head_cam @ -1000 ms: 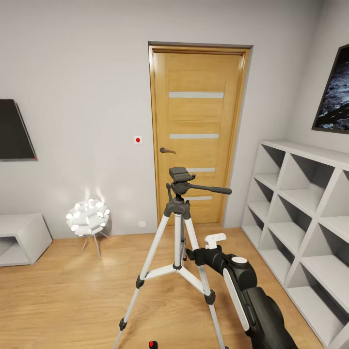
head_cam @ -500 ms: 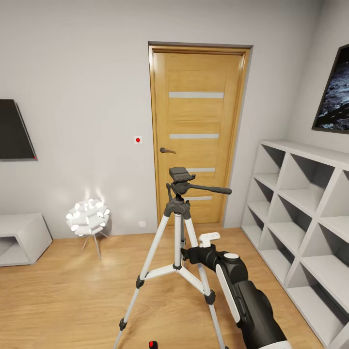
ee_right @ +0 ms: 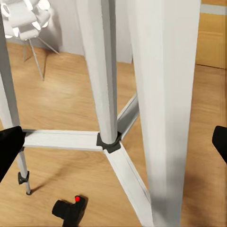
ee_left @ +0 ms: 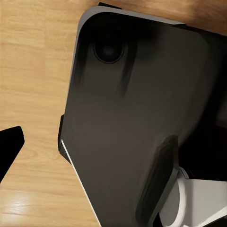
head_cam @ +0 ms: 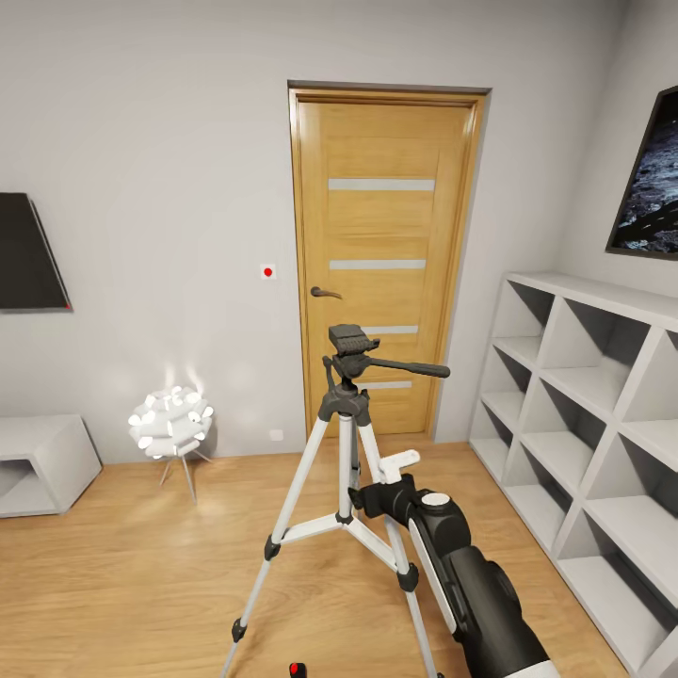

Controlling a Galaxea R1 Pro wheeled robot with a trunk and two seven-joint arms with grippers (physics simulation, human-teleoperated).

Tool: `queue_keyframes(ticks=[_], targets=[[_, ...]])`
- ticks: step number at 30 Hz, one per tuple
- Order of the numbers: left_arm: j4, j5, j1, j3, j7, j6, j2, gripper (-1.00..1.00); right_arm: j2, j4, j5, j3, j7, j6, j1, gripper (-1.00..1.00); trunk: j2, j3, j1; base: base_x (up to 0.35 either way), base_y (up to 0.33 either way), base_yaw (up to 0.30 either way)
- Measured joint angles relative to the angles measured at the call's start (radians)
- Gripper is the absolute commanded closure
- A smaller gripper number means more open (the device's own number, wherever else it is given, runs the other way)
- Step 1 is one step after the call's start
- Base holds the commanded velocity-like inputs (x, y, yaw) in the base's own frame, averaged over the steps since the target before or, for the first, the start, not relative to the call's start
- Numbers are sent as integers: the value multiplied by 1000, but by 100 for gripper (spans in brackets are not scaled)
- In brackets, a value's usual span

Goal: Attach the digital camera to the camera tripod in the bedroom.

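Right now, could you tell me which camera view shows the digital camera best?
The right wrist view: the digital camera lies on the wood floor between the camera tripod legs, its black body and red dot visible. The head view catches just its red-dotted top at the frame's lower edge. The left wrist view looks at the robot's dark body.

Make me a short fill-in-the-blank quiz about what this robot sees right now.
1. The camera tripod stands in front of a wooden ____.
2. The digital camera lies on the ____.
3. The right gripper has its fingers ____, either side of a tripod leg.

Missing words: door; floor; open
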Motion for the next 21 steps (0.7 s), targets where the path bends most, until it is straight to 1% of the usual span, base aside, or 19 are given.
queue_keyframes(ticks=[13,18,21], targets=[[0,0,0,0,0,0,0,-100,0,-7,7,-6,-3,-1,0,-100,0,0,0,0,0,0],[0,0,0,0,0,0,0,-100,0,-5,5,-7,-33,-40,0,-100,0,0,0,0,0,0],[0,0,0,0,0,0,0,-100,0,4,2,-7,-61,-81,0,-100,0,0,0,0,0,0]])
